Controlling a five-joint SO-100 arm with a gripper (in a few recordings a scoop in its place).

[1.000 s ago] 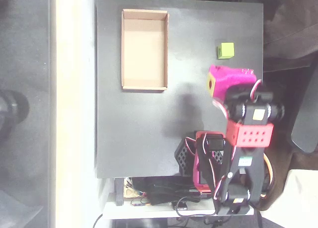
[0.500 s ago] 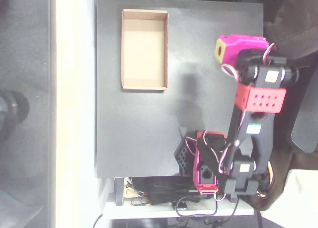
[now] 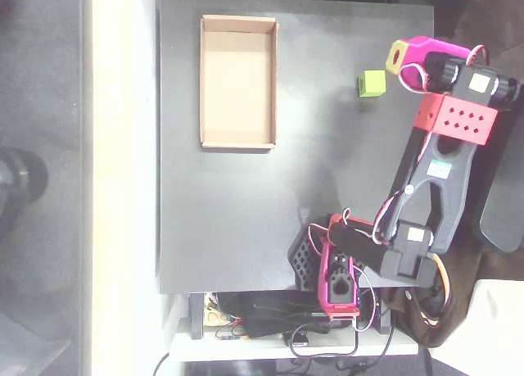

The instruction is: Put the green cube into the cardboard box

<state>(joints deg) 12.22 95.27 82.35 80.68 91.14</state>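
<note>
Overhead view of 1 SO-100 arm on a black table point(image 3: 229, 220). The cardboard box point(image 3: 238, 82) lies near the table's upper left corner, long axis running top to bottom in the picture; its low tan walls enclose a bare brown floor. The green cube point(image 3: 371, 83) rests on the table surface in the upper right region, well apart from the box and roughly level with the box's middle. It stands free, touching nothing but the table.

The magenta gripper point(image 3: 399, 56) sits just right of and slightly above the cube, near the table's right edge, with its yellow patch turned toward the cube. A narrow strip of dark table separates gripper and cube; the 2 are not in contact. From this angle the fingers are hidden under the magenta housing, so whether they are spread or closed cannot be told. Nothing is seen held.

Behind the gripper, a red perforated block point(image 3: 457, 119) joins the wrist to a black link running down to the arm's base point(image 3: 340, 278) at the table's lower edge, where cables point(image 3: 262, 323) gather.
</note>
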